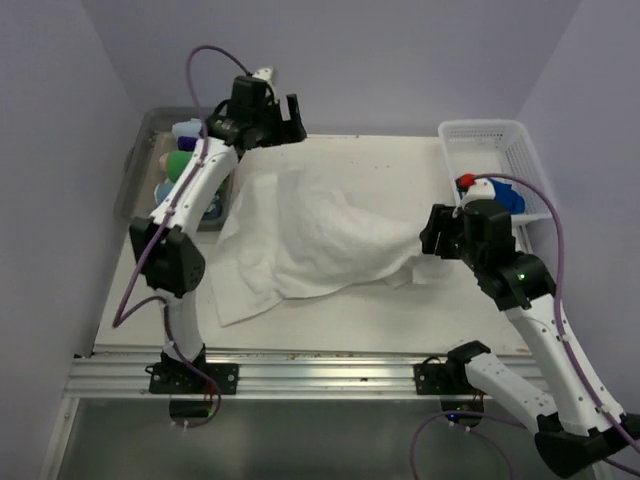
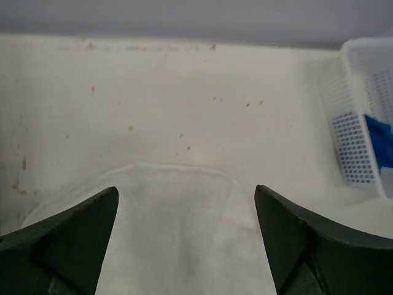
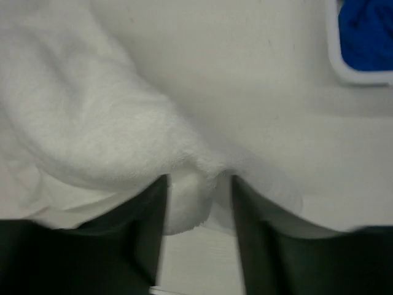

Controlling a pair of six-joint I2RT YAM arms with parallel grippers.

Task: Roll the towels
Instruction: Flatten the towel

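The large white towel [image 1: 320, 235] lies rumpled across the middle of the table, bunched up toward the right. My left gripper [image 1: 285, 120] hangs open over its far left corner, and the left wrist view shows that rounded corner [image 2: 178, 233] lying flat between wide-apart fingers [image 2: 186, 189]. My right gripper [image 1: 432, 232] is at the towel's right end. Its jaws [image 3: 198, 179] stand a little apart, with a fold of the white towel [image 3: 92, 123] drooping between them against the left finger. The blue towel [image 1: 510, 200] [image 3: 365, 34] [image 2: 381, 138] lies in the white basket.
A white mesh basket [image 1: 490, 130] stands at the far right corner of the table. A grey bin [image 1: 140, 170] off the table's left edge holds a green towel [image 1: 178, 165] and a pale blue one [image 1: 188, 130]. An aluminium rail [image 1: 300, 375] runs along the near edge.
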